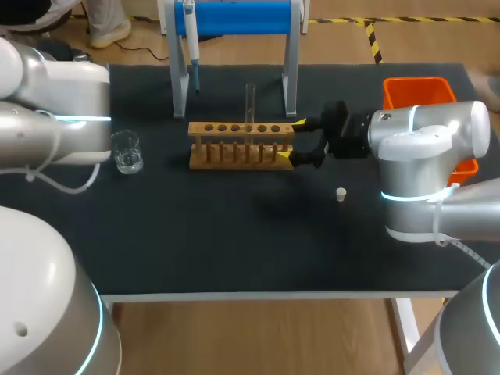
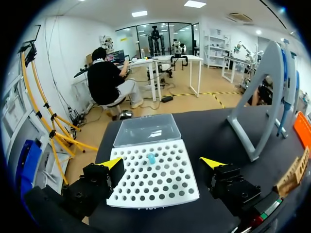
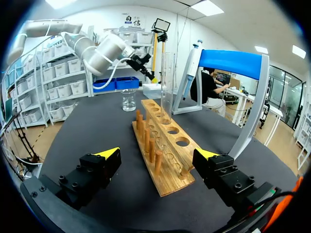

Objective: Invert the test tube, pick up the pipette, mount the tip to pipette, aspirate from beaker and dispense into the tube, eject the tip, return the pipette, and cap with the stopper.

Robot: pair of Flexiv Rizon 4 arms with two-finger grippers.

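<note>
A wooden rack (image 1: pixel 242 144) stands mid-table with a clear test tube (image 1: pixel 251 105) upright in one of its holes. My right gripper (image 1: pixel 291 141) is open at the rack's right end, its fingers on either side of that end without touching it. From the right wrist, the rack (image 3: pixel 163 145) and tube (image 3: pixel 168 87) run ahead of the right gripper (image 3: pixel 160 155). The pipette (image 1: pixel 190 39) hangs on the blue-topped stand (image 1: pixel 234 17). A glass beaker (image 1: pixel 126 152) sits left of the rack. The white stopper (image 1: pixel 341 194) lies nearer the front. My left gripper (image 2: pixel 163 165) hangs open over a white tip box (image 2: pixel 153 189) holding one blue tip (image 2: pixel 151 158).
An orange bin (image 1: pixel 422 94) stands at the back right, behind my right arm. The tip box's clear lid (image 2: pixel 146 130) lies open behind it. The stand's legs (image 2: pixel 257 111) rise behind the rack. My left arm (image 1: pixel 55 117) covers the table's left edge.
</note>
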